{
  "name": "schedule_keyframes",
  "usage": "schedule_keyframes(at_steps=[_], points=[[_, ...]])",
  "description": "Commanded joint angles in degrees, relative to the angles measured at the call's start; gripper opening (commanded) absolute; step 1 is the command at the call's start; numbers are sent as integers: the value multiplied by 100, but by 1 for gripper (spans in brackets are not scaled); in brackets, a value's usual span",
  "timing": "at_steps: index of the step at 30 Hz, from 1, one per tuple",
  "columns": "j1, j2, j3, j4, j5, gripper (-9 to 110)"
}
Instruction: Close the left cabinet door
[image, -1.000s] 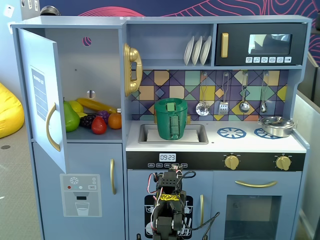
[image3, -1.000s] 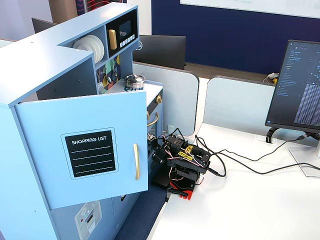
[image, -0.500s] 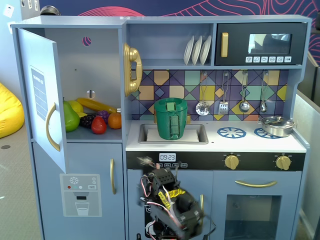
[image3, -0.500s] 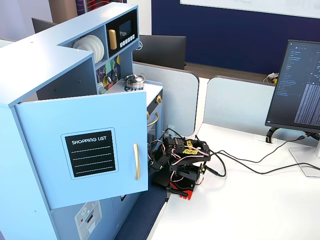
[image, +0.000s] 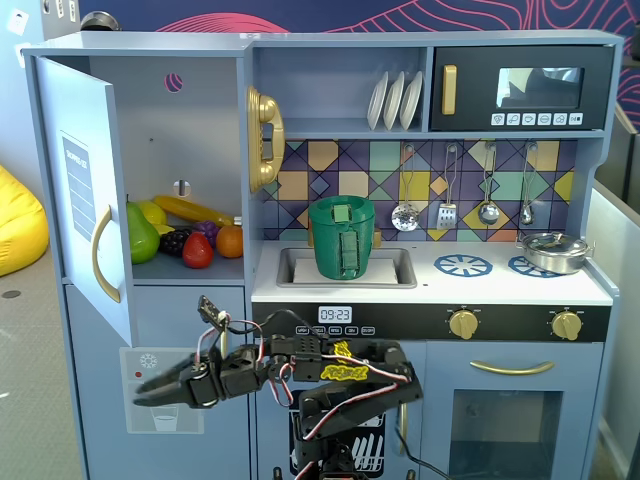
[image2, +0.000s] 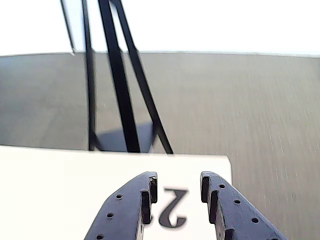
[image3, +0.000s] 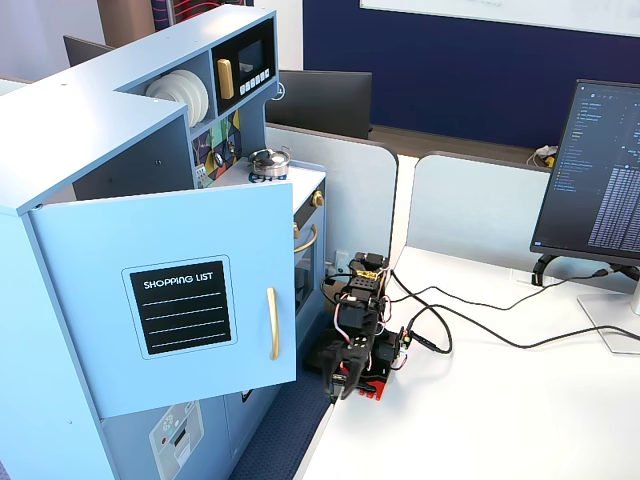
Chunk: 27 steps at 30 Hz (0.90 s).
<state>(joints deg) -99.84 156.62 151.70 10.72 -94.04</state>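
Note:
The left cabinet door (image: 85, 190) stands wide open, swung out from the light-blue toy kitchen. Its black "SHOPPING LIST" panel (image3: 182, 306) and curved gold handle (image3: 272, 322) face the side fixed view, and the handle (image: 100, 255) also shows in the front fixed view. My gripper (image: 142, 393) is low, below the door's bottom edge, pointing left in the front view in front of the lower dispenser door. In the wrist view the gripper (image2: 179, 182) is open and empty over the white table, with a printed "2" between its fingers. In the side view the gripper (image3: 338, 386) sits near the table edge.
Toy fruit (image: 185, 238) lies on the shelf inside the open cabinet. A green bucket (image: 342, 237) stands in the sink. The lower blue door with the dispenser graphic (image: 165, 418) is shut. A monitor (image3: 600, 180) and cables (image3: 470, 325) are on the white table. Black tripod legs (image2: 120, 90) stand beyond the table edge.

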Motion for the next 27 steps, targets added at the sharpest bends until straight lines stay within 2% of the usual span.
schedule_keyframes(at_steps=[1, 8, 16, 27], points=[[-325, -721, -756, -817, -519, 0], [-220, -2285, -2048, -1274, -1037, 0], [132, -4078, -4096, -1143, -1380, 0], [668, -4825, -5212, -791, -1477, 0]])
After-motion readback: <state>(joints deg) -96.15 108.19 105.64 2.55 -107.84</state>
